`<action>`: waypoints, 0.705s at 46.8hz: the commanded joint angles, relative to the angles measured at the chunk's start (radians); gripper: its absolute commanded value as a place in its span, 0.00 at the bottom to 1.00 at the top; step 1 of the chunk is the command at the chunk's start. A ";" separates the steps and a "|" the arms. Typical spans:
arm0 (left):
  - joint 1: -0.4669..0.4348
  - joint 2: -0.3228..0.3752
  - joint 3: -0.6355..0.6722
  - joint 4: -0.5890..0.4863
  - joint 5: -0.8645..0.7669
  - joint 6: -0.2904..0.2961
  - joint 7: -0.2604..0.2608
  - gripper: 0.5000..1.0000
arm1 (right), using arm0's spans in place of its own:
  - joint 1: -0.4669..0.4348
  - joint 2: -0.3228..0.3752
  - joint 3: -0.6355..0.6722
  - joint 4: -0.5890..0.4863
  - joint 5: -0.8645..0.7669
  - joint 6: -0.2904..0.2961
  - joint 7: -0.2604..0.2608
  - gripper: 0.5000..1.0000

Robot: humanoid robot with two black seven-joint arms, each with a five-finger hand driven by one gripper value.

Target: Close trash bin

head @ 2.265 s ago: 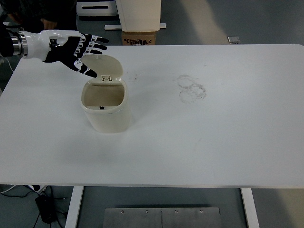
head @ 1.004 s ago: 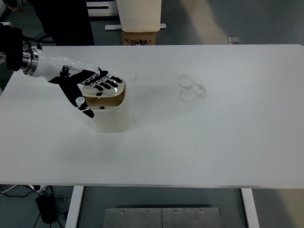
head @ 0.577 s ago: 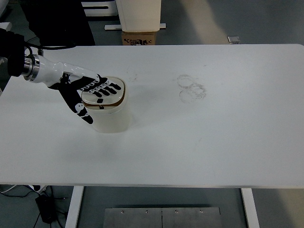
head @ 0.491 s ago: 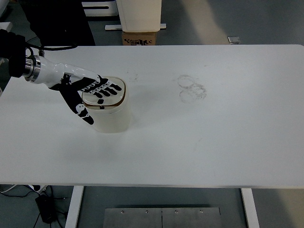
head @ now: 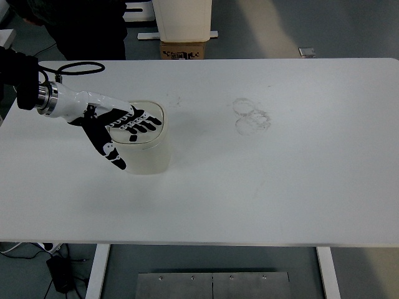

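The left hand, black and white, lies flat with fingers spread, holding nothing, palm pressing directly down on the lid of the cream plastic trash bin standing upright left of centre on the white table.

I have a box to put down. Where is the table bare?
The table is bare right of the trash bin and along its near edge; only faint ring marks lie toward the far side. The crowded spot is far left, where the left hand lies flat on the bin's lid.
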 commanded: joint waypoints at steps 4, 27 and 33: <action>-0.051 0.010 -0.007 0.005 -0.010 -0.003 -0.001 1.00 | 0.001 0.000 0.000 0.000 0.000 0.000 0.001 0.98; -0.057 0.002 -0.134 0.132 -0.246 0.089 -0.016 1.00 | 0.001 0.000 0.000 0.000 0.000 0.000 0.001 0.98; -0.027 -0.001 -0.209 0.246 -0.332 0.091 -0.039 1.00 | 0.001 0.000 0.000 0.000 0.000 0.000 -0.001 0.98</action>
